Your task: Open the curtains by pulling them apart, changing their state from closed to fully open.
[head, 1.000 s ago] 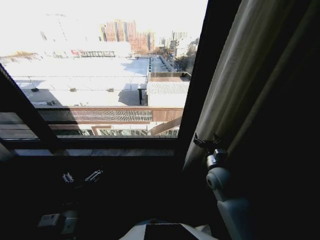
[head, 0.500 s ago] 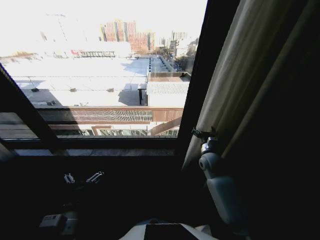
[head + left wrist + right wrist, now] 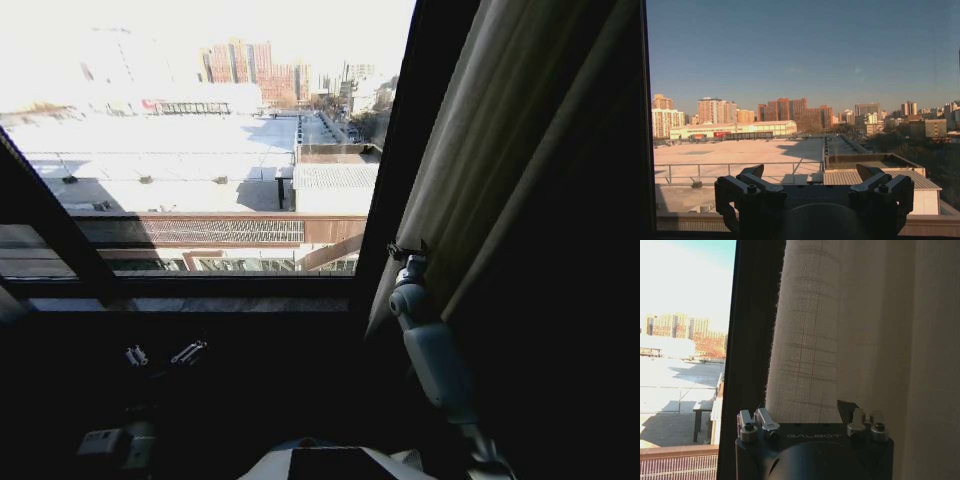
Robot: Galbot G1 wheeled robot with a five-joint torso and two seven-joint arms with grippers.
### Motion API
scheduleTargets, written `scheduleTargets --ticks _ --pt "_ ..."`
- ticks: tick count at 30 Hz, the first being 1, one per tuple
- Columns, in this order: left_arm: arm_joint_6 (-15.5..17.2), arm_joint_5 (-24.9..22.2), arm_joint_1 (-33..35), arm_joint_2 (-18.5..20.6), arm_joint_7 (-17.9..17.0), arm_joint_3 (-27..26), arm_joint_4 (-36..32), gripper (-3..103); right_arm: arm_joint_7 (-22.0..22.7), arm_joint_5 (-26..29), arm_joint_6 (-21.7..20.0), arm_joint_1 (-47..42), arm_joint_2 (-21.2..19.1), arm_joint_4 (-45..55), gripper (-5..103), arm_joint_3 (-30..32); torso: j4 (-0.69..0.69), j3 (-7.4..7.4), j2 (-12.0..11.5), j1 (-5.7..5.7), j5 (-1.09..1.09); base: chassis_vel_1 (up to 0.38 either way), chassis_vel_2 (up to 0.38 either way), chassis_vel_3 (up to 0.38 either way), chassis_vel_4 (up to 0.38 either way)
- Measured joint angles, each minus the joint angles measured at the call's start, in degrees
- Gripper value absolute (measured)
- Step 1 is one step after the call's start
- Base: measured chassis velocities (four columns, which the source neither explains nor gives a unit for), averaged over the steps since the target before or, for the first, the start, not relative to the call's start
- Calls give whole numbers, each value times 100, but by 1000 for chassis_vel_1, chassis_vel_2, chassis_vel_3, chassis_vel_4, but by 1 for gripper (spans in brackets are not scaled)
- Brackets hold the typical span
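Risk: my right gripper (image 3: 810,420), spread wide around the curtain's (image 3: 810,340) edge, may slip off thin fabric; left gripper (image 3: 812,187) idles wide.

A: Where does the curtain (image 3: 520,150) hang?
B: To the right of the window frame bar (image 3: 400,150); the glass lies left of that bar.
A: And the tools?
B: The right tool (image 3: 407,249) sits at the curtain's inner edge; the left tool (image 3: 160,354) sits low, below the sill (image 3: 190,304).
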Motion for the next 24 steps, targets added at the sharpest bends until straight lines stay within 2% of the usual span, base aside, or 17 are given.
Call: scheduleTargets --ticks 1,3,7,9,10,13,16,18,20,24 --pt "-2 4 -4 -24 0 13 0 100 0 3 0 3 -30 -9 66 -8 0 0 0 0 0 0 0 0 0" --pt "-8 10 -11 -48 0 25 0 100 0 14 0 4 -58 -10 66 -16 0 0 0 0 1 0 0 0 0" --pt "-49 19 -63 -98 0 41 0 100 1 153 -1 44 -178 19 44 -101 0 -1 0 -1 0 0 0 0 0" --pt "-54 18 -81 -109 0 35 0 100 1 196 -2 70 -212 34 44 -139 0 -1 0 -1 0 0 0 0 0" --pt "-58 19 -97 -129 1 30 0 100 1 247 -5 107 -254 53 34 -186 0 -1 0 0 0 0 0 0 0" --pt "-63 20 -107 -154 0 24 0 100 0 293 -6 144 -298 60 29 -234 0 -1 0 0 0 0 0 0 0" --pt "-80 22 -113 -212 -7 11 0 100 -1 413 -8 203 -353 89 13 -312 0 -1 0 0 0 0 0 0 0" --pt "-86 23 -113 -219 -8 6 0 100 -1 437 -9 214 -361 98 13 -326 0 -1 0 0 1 0 0 0 0" --pt "-108 25 -121 -237 -9 -13 0 100 -3 505 -12 249 -397 141 2 -377 0 -1 0 0 0 0 0 0 0" --pt "-120 29 -135 -256 -11 -20 0 100 -10 579 -17 252 -458 237 0 -406 0 -1 0 0 0 0 0 0 0"
